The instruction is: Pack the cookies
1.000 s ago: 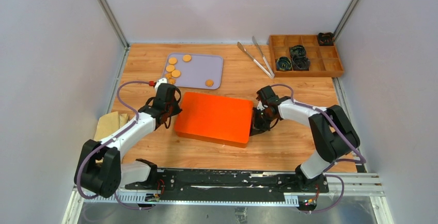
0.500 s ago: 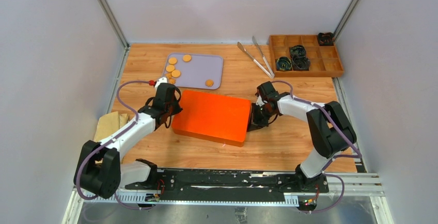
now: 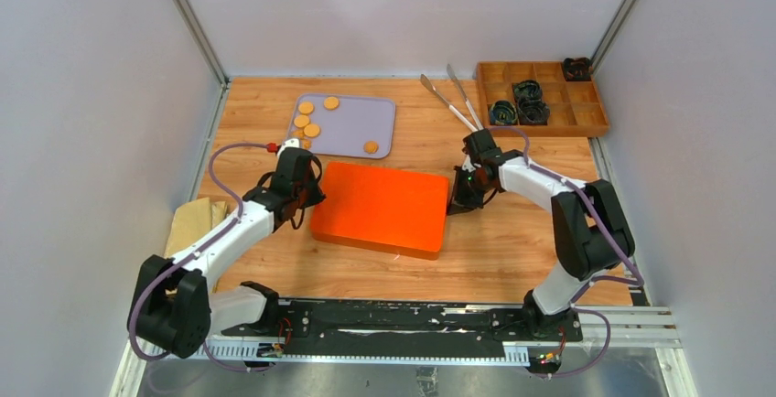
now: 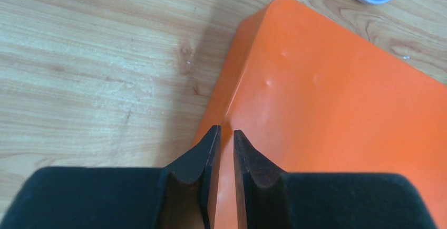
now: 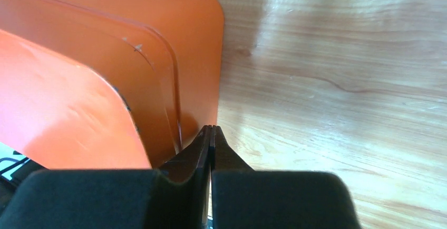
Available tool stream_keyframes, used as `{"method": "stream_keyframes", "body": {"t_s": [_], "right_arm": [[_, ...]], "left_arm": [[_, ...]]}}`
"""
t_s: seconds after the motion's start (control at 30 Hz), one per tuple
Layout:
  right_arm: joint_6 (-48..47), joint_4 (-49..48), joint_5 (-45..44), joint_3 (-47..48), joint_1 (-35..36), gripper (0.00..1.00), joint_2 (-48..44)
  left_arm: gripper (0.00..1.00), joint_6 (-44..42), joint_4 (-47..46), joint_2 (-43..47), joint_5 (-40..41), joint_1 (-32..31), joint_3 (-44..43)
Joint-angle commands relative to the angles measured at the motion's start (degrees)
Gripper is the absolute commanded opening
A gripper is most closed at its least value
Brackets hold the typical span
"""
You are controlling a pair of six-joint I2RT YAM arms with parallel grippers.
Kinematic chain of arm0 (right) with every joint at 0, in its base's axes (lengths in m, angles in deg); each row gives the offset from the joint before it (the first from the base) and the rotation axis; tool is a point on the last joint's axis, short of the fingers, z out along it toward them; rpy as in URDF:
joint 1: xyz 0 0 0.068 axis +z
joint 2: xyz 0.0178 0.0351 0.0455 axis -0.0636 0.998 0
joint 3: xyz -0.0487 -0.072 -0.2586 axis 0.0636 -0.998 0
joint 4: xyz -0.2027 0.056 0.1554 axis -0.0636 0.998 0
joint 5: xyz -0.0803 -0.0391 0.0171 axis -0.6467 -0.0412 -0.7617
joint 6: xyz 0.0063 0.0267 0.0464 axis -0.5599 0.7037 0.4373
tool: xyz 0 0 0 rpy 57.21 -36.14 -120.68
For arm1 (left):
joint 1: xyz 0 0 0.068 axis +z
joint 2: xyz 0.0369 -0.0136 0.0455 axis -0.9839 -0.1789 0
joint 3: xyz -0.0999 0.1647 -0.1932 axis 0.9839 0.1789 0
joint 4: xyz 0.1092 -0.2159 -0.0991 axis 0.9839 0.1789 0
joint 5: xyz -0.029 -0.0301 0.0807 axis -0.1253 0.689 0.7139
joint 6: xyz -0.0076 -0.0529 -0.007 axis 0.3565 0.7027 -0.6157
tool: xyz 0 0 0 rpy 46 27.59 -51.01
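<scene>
Several golden orange cookies lie on a lavender tray at the back left; one sits apart. An orange box lies mid-table. My left gripper is at its left edge; in the left wrist view the gripper is nearly closed, with the box's orange rim in the narrow gap. My right gripper is at the box's right edge. In the right wrist view the gripper is shut tight with nothing visible between the fingers, its tip against the box's lower lip.
A wooden compartment tray at the back right holds black objects. Metal tongs lie left of it. A tan cloth lies at the left edge. Grey walls enclose the table.
My right gripper has moved away from me along the box's right edge. The box has shifted slightly, first left and then right. The left gripper has stayed at the box's left edge.
</scene>
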Motion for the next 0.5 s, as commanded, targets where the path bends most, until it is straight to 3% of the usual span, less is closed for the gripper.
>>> {"method": "stream_keyframes", "body": {"t_s": [0.0, 0.2, 0.33, 0.47], "right_arm": [[-1.2, 3.8, -5.3, 1.7, -1.1, 0.00, -2.8], [-1.5, 9.6, -15.1, 4.3, -1.3, 0.00, -6.4], [-2.5, 11.8, -20.0, 6.4, -1.2, 0.00, -10.4], [-5.1, 12.1, -23.2, 7.4, -1.2, 0.00, -16.2]], "left_arm": [[0.21, -1.9, 8.3, 5.2, 4.5, -0.8, -4.9], [0.22, -5.5, 15.7, 12.4, 12.8, -0.8, -10.9], [0.25, -8.0, 12.0, 16.2, 6.0, -0.9, -9.2], [0.23, -5.9, 7.0, 14.5, -3.0, -0.9, -5.3]]}}
